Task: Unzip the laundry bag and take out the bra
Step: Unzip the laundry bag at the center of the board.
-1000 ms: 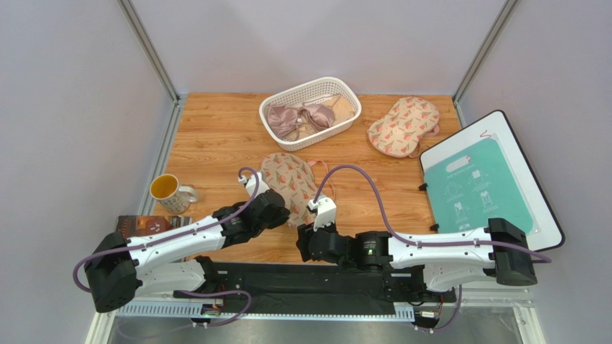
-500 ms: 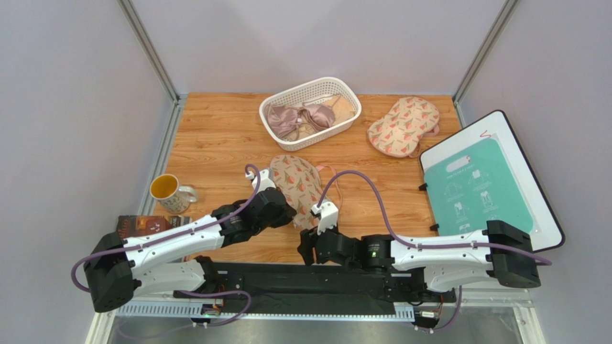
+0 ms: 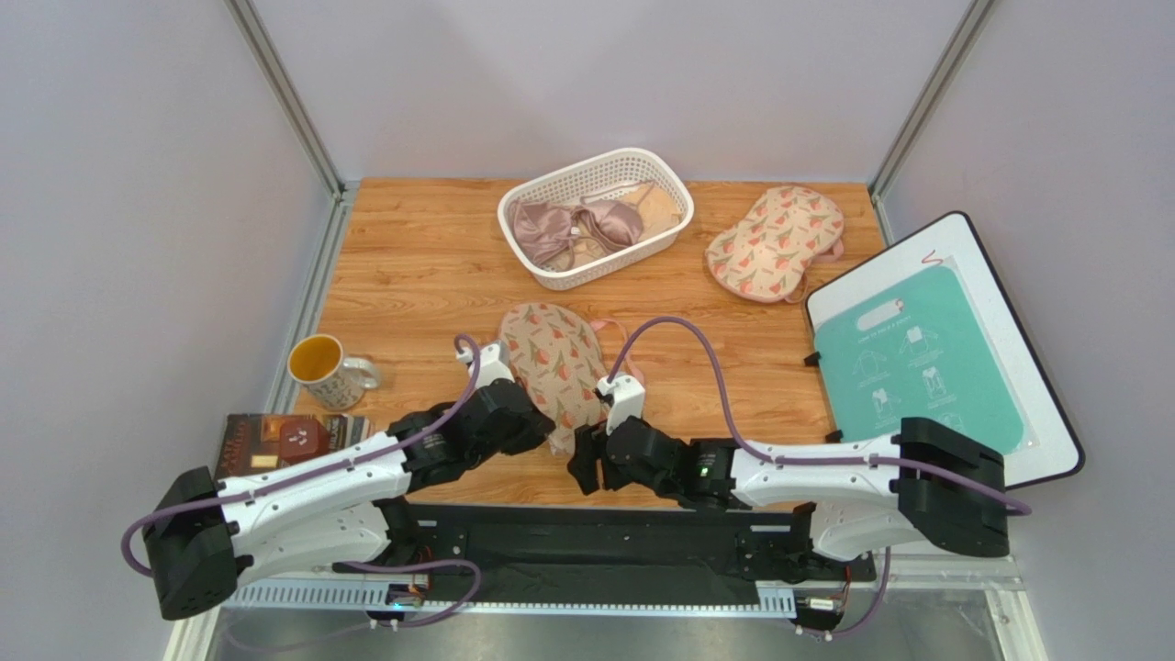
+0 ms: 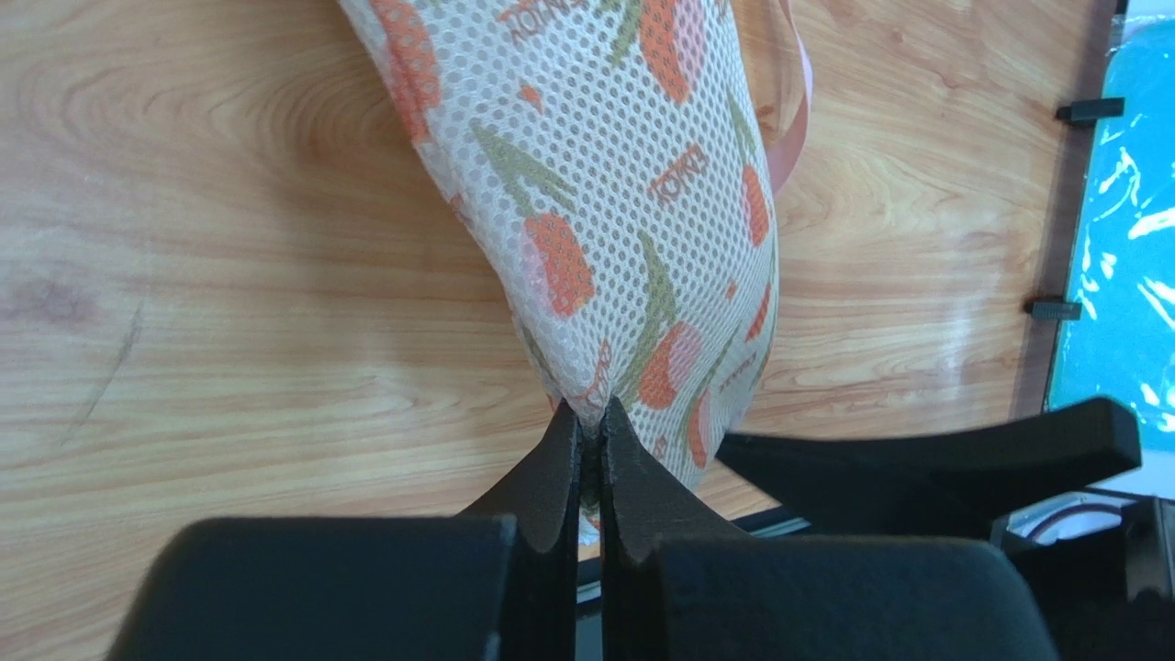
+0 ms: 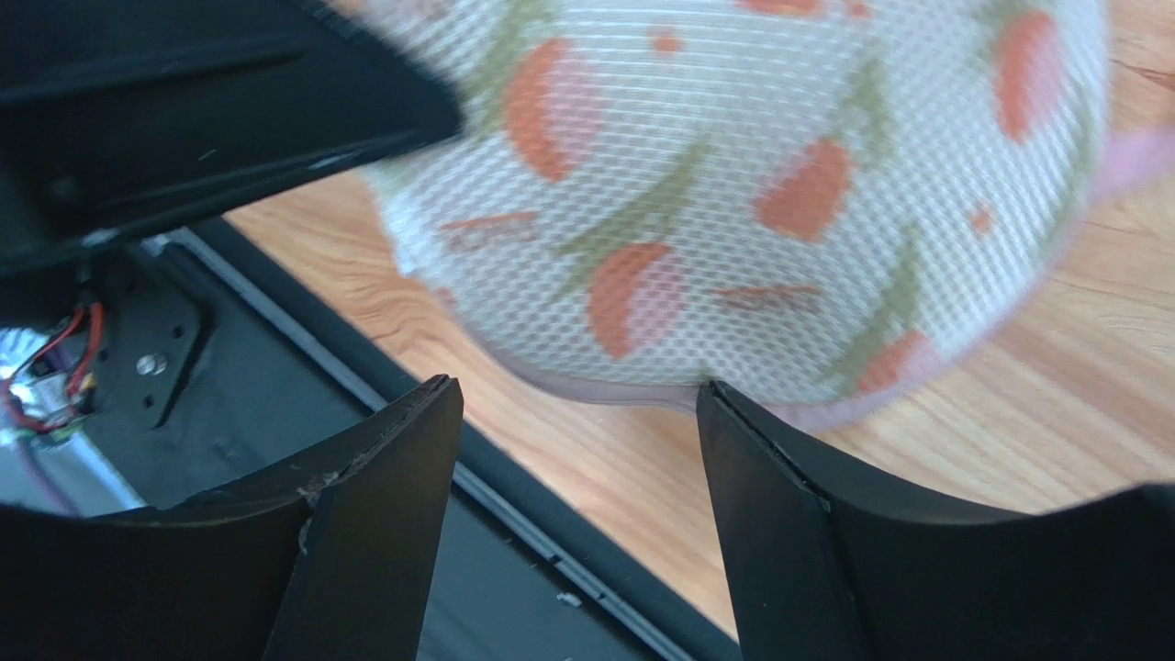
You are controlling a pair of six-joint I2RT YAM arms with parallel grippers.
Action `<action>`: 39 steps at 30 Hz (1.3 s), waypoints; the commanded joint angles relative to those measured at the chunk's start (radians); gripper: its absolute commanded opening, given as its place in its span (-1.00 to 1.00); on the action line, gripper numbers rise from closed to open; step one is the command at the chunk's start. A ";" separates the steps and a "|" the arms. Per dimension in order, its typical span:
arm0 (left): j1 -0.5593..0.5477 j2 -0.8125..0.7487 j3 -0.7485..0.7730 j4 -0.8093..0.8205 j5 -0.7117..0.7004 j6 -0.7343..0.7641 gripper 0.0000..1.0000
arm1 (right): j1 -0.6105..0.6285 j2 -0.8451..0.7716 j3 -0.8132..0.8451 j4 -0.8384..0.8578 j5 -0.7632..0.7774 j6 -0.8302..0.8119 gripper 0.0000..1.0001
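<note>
Laundry bag (image 3: 555, 361), its near end held up off the table, is at mid-table, near the front edge, between the two arms. Table (image 3: 414, 262) is wood.

Left gripper (image 4: 586, 420) – fingers pressed together, pinching the bag's near tip. The mesh is drawn up into a point at the pinch, so the fabric looks held taut.

Right gripper (image 5: 579, 400) – fingers spread wide, poised at the bag's near rim with the pink edging just ahead of the gap. No contact shows in the right wrist view.

Bra: not in view. No yellow shows through the mesh or on the table, so it is judged to be inside the bag.

Zip: the edging along the near rim reads as one closed line. The pull itself cannot be made out in any view.

Elsewhere: white basket (image 3: 596, 214) at the back holds pink and pale underwear. A second bag (image 3: 775, 241) of the same print lies well apart at back right. Neither is part of the job.

Progress, as a judgement: early. The bag is anchored on one side and the other gripper is lining up. Finding and gripping the zip pull, running it open, and drawing the bra out are all left to do.
</note>
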 commanded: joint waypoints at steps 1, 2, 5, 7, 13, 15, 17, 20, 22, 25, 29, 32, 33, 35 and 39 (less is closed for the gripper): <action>-0.010 -0.071 -0.085 -0.001 0.008 -0.082 -1.00 | -0.047 0.030 -0.018 0.057 0.003 -0.002 0.39; -0.013 -0.080 -0.101 0.011 0.001 -0.110 -1.00 | -0.055 0.033 -0.028 0.066 0.003 0.003 0.39; -0.028 -0.103 -0.138 0.019 -0.019 -0.151 -1.00 | -0.075 0.044 -0.031 0.071 0.006 0.005 0.39; -0.047 -0.102 -0.138 0.018 -0.041 -0.173 -1.00 | -0.075 0.042 -0.016 0.020 0.032 0.003 0.38; -0.087 0.015 -0.061 0.007 -0.071 -0.285 -1.00 | 0.007 -0.010 0.103 -0.214 0.167 0.005 0.33; -0.088 0.068 -0.012 -0.013 -0.061 -0.285 -1.00 | 0.031 -0.034 0.115 -0.236 0.170 0.017 0.33; -0.087 0.095 0.014 -0.021 -0.042 -0.271 -1.00 | 0.056 -0.054 0.103 -0.231 0.161 0.029 0.30; -0.088 0.125 0.042 -0.007 -0.033 -0.240 -1.00 | 0.070 -0.108 0.077 -0.245 0.167 0.058 0.25; -0.088 0.122 0.037 0.040 -0.036 -0.219 -1.00 | 0.076 -0.132 0.061 -0.227 0.139 0.035 0.25; -0.088 0.112 0.032 0.077 -0.027 -0.190 -1.00 | 0.073 -0.159 0.014 -0.215 0.157 0.038 0.29; -0.088 0.115 0.042 0.059 -0.010 -0.162 -0.19 | 0.067 -0.174 -0.012 -0.239 0.199 0.083 0.29; -0.088 0.107 0.071 -0.036 -0.008 -0.122 0.70 | 0.067 -0.205 -0.022 -0.253 0.208 0.095 0.32; -0.088 0.104 0.080 -0.068 -0.015 -0.075 0.81 | 0.067 -0.214 -0.022 -0.256 0.210 0.095 0.33; -0.088 0.086 0.097 -0.132 -0.033 0.000 0.90 | 0.065 -0.237 -0.025 -0.274 0.222 0.097 0.35; -0.088 0.024 0.088 -0.092 -0.035 0.248 0.95 | 0.054 -0.272 -0.043 -0.290 0.234 0.124 0.37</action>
